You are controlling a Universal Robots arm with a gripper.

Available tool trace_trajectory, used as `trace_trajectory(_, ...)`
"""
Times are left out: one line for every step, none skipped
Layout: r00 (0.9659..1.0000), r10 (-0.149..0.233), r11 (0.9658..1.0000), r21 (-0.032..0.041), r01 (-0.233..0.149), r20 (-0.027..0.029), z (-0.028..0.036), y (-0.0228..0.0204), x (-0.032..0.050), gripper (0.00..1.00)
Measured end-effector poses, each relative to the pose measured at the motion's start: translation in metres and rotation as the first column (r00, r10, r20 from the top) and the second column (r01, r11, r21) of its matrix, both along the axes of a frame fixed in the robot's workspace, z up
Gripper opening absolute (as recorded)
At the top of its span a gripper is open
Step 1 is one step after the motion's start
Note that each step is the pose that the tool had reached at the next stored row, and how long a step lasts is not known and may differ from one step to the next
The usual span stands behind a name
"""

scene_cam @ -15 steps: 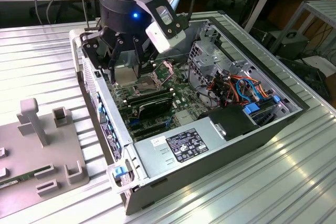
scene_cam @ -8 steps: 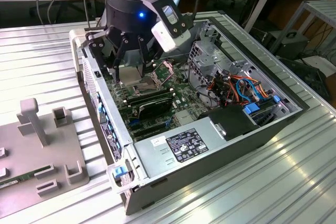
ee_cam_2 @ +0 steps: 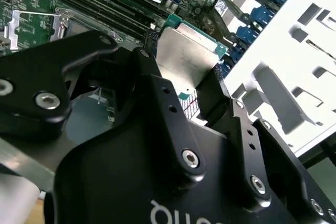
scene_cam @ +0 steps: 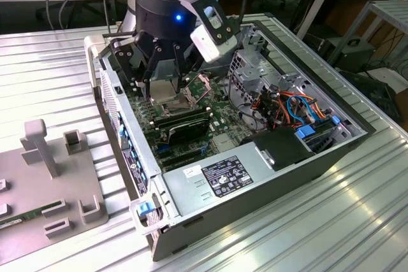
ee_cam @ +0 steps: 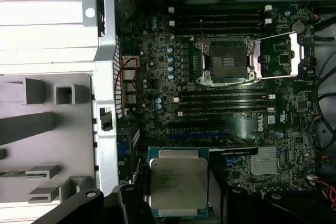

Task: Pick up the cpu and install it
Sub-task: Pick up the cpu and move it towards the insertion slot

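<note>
The cpu (ee_cam: 178, 184) is clamped by its edges in the end effector (ee_cam: 178, 195), its silver top plain in both wrist views, so the pick-up is done. It hangs inside the open case (ee_cam: 105, 51), above the motherboard (ee_cam: 157, 77) and, by my judgement, clear of it.

The socket (ee_cam: 227, 61) lies bare, with its metal frame (ee_cam: 283, 59) open to one side and nothing seated in it. In the first wrist view the memory slots (ee_cam: 220, 98) lie between cpu and socket; the exterior view puts the end effector close above the socket, but I cannot tell whether it is squarely over it.

The install is what remains — the cpu is not yet in the socket. A grey fixture (scene_cam: 51, 183) sits on the counter (scene_cam: 331, 221) at the exterior view's left, beside the case.
</note>
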State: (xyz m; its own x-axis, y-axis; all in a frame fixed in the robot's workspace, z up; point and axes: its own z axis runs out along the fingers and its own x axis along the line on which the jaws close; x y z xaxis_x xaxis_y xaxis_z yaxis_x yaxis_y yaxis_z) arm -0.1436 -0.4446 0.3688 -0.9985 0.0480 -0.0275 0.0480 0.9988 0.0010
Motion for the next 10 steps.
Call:
trace_trajectory(1.0000, 0.000, 1.0000, 0.0000, 0.000, 0.0000, 0.0000, 0.0000, 0.0009, 0.55)
trace_trajectory(1.0000, 0.000, 1.0000, 0.0000, 0.000, 0.0000, 0.0000, 0.0000, 0.0018, 0.55)
trace_trajectory(1.0000, 0.000, 1.0000, 0.0000, 0.000, 0.0000, 0.0000, 0.0000, 0.0042, 0.55)
trace_trajectory(1.0000, 0.000, 1.0000, 0.0000, 0.000, 0.0000, 0.0000, 0.0000, 0.0062, 0.55)
trace_trajectory(1.0000, 0.000, 1.0000, 0.0000, 0.000, 0.0000, 0.0000, 0.0000, 0.0073, 0.55)
trace_trajectory(1.0000, 0.000, 1.0000, 0.0000, 0.000, 0.0000, 0.0000, 0.0000, 0.0082, 0.55)
trace_trajectory(1.0000, 0.000, 1.0000, 0.0000, 0.000, 0.0000, 0.0000, 0.0000, 0.0094, 0.55)
trace_trajectory(1.0000, 0.000, 1.0000, 0.0000, 0.000, 0.0000, 0.0000, 0.0000, 0.0102, 0.55)
trace_trajectory(1.0000, 0.000, 1.0000, 0.0000, 0.000, 0.0000, 0.0000, 0.0000, 0.0111, 0.55)
trace_trajectory(1.0000, 0.000, 1.0000, -0.0001, 0.000, 0.0000, 0.0000, 0.0000, 0.0119, 0.55)
